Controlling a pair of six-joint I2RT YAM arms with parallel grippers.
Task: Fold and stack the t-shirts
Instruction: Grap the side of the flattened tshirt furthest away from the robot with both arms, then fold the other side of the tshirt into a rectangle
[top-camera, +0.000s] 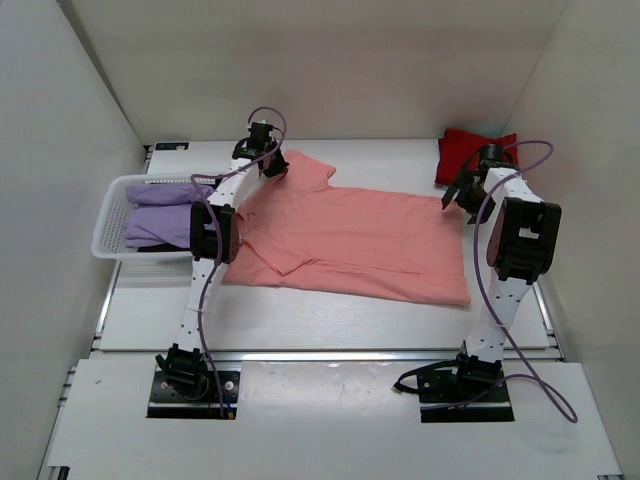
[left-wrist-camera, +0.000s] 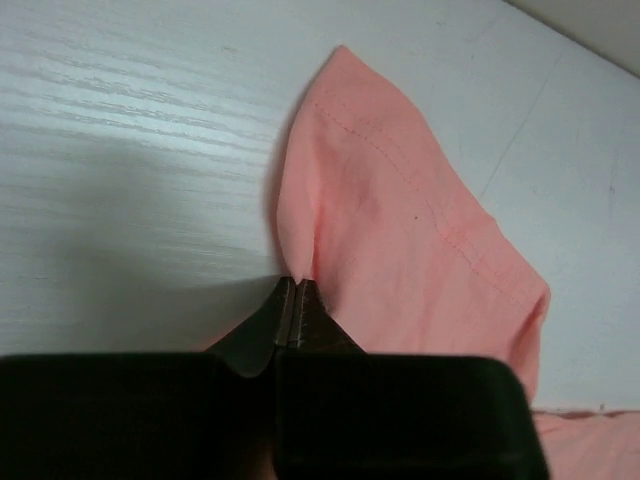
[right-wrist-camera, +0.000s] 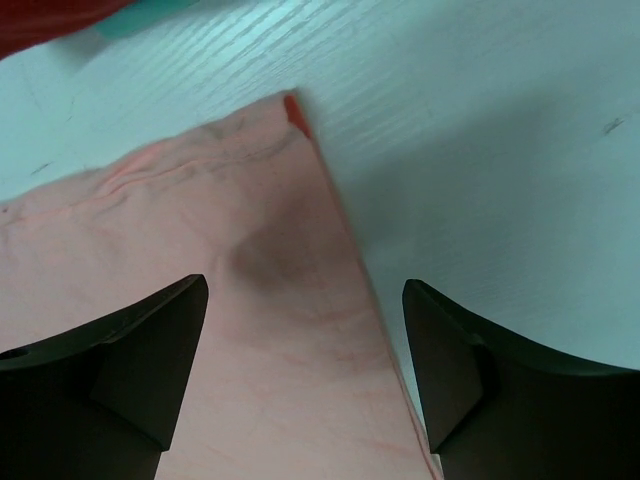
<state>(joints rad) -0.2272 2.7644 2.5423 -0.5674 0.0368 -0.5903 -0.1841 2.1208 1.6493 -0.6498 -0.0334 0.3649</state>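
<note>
The salmon-pink t-shirt (top-camera: 350, 240) lies spread across the middle of the table, neck end to the left. My left gripper (top-camera: 272, 165) is shut on the edge of its far sleeve (left-wrist-camera: 400, 210), pinching a fold of the cloth (left-wrist-camera: 296, 262) at the fingertips. My right gripper (top-camera: 462, 192) is open over the shirt's far right hem corner (right-wrist-camera: 290, 105), its fingers (right-wrist-camera: 150, 340) straddling the cloth edge (right-wrist-camera: 300, 330) just above it. A red t-shirt (top-camera: 470, 155) lies folded at the back right. Lavender-purple t-shirts (top-camera: 165, 215) lie in the basket.
A white plastic lattice basket (top-camera: 108, 225) stands at the left edge of the table, next to the left arm. White walls close in the back and both sides. The red shirt's edge shows at the top left of the right wrist view (right-wrist-camera: 50, 20).
</note>
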